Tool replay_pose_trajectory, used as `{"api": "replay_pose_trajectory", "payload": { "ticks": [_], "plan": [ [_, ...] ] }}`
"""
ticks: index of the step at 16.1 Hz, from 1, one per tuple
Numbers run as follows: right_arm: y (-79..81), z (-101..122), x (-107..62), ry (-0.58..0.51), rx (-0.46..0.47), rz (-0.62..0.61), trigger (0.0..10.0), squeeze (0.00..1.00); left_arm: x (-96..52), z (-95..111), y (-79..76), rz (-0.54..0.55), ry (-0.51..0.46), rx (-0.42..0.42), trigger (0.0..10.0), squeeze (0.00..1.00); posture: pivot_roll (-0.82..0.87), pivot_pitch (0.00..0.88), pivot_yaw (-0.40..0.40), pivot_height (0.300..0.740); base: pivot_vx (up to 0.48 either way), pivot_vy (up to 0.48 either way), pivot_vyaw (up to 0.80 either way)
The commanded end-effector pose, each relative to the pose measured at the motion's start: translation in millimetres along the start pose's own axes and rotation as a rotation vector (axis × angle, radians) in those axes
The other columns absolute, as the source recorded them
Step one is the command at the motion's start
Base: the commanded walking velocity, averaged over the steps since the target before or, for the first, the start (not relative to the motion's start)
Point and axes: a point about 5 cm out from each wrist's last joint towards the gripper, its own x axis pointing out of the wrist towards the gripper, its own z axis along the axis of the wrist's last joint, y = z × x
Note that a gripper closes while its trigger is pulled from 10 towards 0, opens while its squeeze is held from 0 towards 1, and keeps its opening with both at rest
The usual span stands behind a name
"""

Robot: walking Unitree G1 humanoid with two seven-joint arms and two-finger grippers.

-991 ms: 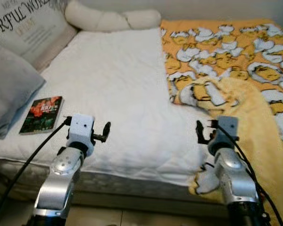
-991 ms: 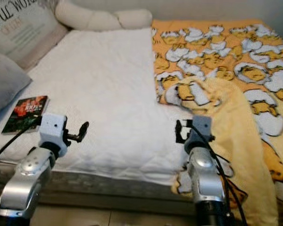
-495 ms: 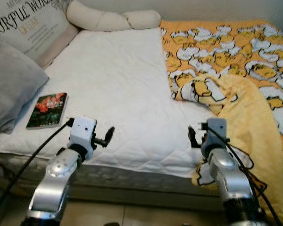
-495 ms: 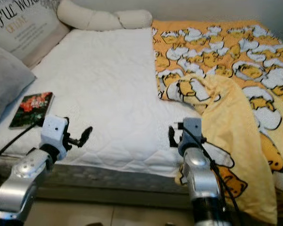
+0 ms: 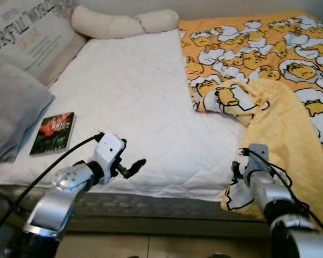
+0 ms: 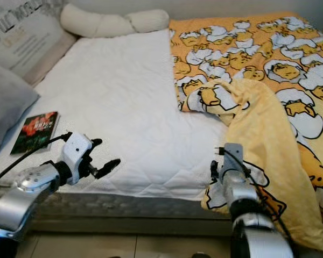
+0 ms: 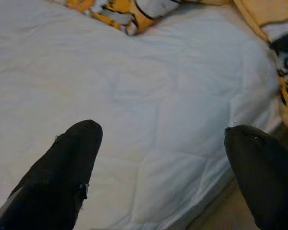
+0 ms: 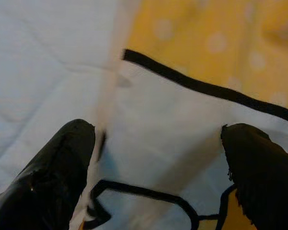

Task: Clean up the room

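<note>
Where the blanket (image 8: 192,143) hangs, right gripper (image 8: 153,158) jaws wide astride its hem.

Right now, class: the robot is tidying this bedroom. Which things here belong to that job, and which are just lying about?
Part of the job:
yellow blanket, rumpled, hanging over the bed edge
right claw, open at the blanket
book on the mattress

Just there:
grey pillow
lettered cushion
bolster
left claw, open
</note>
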Motion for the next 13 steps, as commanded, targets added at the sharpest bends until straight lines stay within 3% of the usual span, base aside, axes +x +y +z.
{"api": "replay_pose_trajectory", "payload": {
  "ticks": [1, 2, 3, 5, 7, 11, 13],
  "plan": [
    [4.7, 2.0, 1.2, 0.012, -0.002, 0.039, 10.0, 0.00, -3.1, 0.7, 0.2, -0.027, 0.014, 0.018, 10.0, 0.00, 0.02, 0.000, 0.154, 0.740, 0.000, 0.000, 0.00],
    [3.6, 0.7, 1.9, 0.025, -0.058, 0.050, 3.9, 0.00, -5.5, -0.2, -1.2, -0.032, 0.017, 0.017, 10.0, 0.00, 0.03, 0.000, 0.145, 0.740, 0.000, 0.000, 0.00],
    [2.7, -0.4, 2.2, 0.034, -0.085, 0.055, 3.0, 0.00, -8.0, -0.5, -3.2, -0.036, 0.019, 0.018, 10.0, 0.00, 0.05, 0.000, 0.134, 0.740, 0.000, 0.000, 0.00],
    [5.8, -0.4, 2.4, 0.035, -0.073, 0.108, 1.6, 0.00, -15.3, -0.4, -7.2, -0.039, 0.023, 0.011, 10.0, 0.00, 0.09, 0.000, 0.109, 0.740, 0.000, 0.000, 0.00],
    [7.2, -0.3, 2.5, 0.036, -0.121, 0.123, 0.4, 0.00, -20.3, -2.8, -10.2, -0.051, 0.040, 0.015, 10.0, 0.00, 0.11, 0.000, 0.094, 0.740, 0.000, 0.000, 0.00],
    [2.2, -5.7, 2.8, 0.070, -0.177, 0.089, 0.0, 0.00, -28.3, -2.0, -15.6, -0.056, 0.052, 0.012, 10.0, 0.00, 0.13, 0.000, 0.072, 0.740, 0.000, 0.000, 0.00],
    [-0.9, -9.7, 2.7, 0.091, -0.190, 0.080, 0.5, 0.00, -30.4, -2.8, -17.9, -0.060, 0.059, 0.007, 10.0, 0.00, 0.13, 0.010, 0.069, 0.740, 0.000, 0.000, 0.00]
  ]
}}
